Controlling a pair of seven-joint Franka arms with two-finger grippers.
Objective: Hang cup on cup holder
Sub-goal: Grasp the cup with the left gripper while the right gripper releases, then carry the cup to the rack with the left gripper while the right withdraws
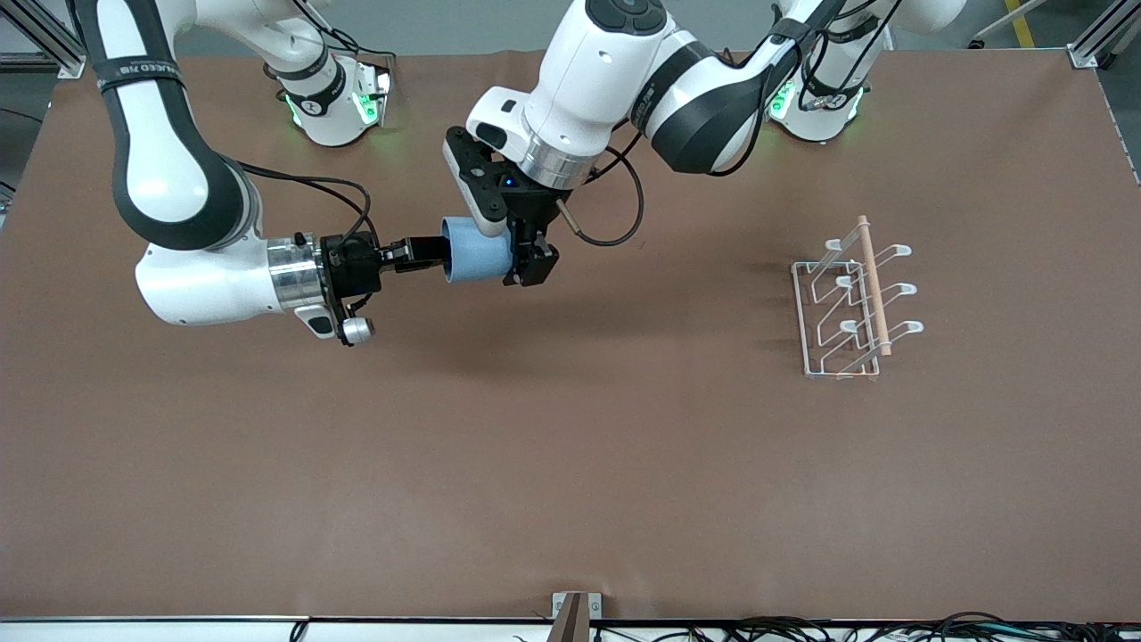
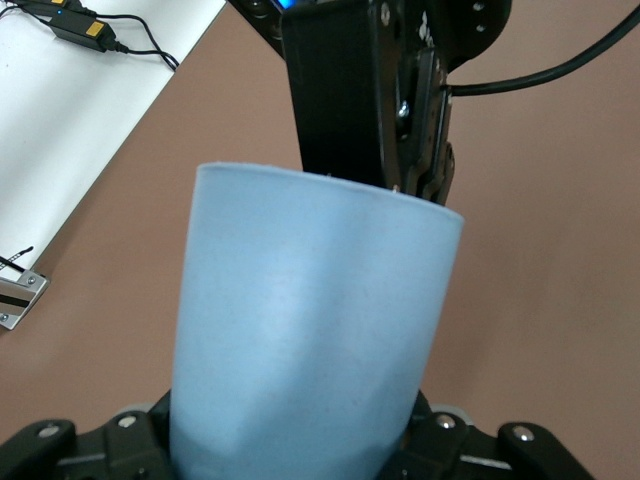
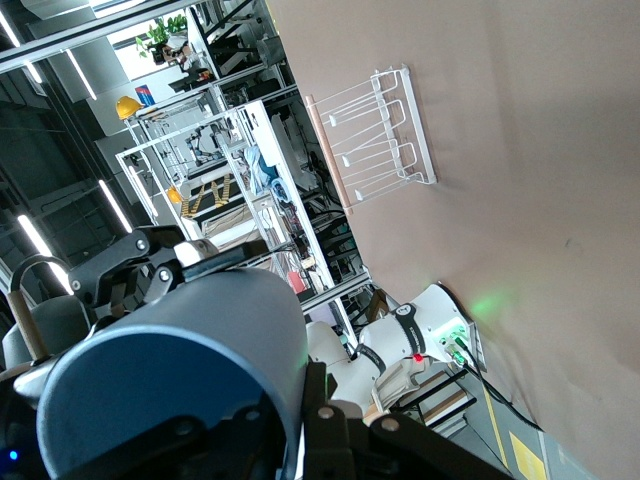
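The light-blue cup point(image 1: 477, 250) hangs on its side in the air over the middle of the table, between both grippers. My right gripper point(image 1: 432, 252) is shut on its rim, one finger inside and one outside, as the right wrist view point(image 3: 310, 420) shows. My left gripper point(image 1: 521, 259) is closed round the cup's narrow base end; in the left wrist view the cup point(image 2: 310, 330) fills the space between its fingers. The white wire cup holder point(image 1: 851, 303) with its wooden rod stands on the table toward the left arm's end, apart from both grippers. It also shows in the right wrist view point(image 3: 375, 135).
The brown table top point(image 1: 570, 464) is bare round the cup holder. A small metal bracket point(image 1: 575, 611) sits at the table edge nearest the front camera. Both arms' bases stand along the edge farthest from that camera.
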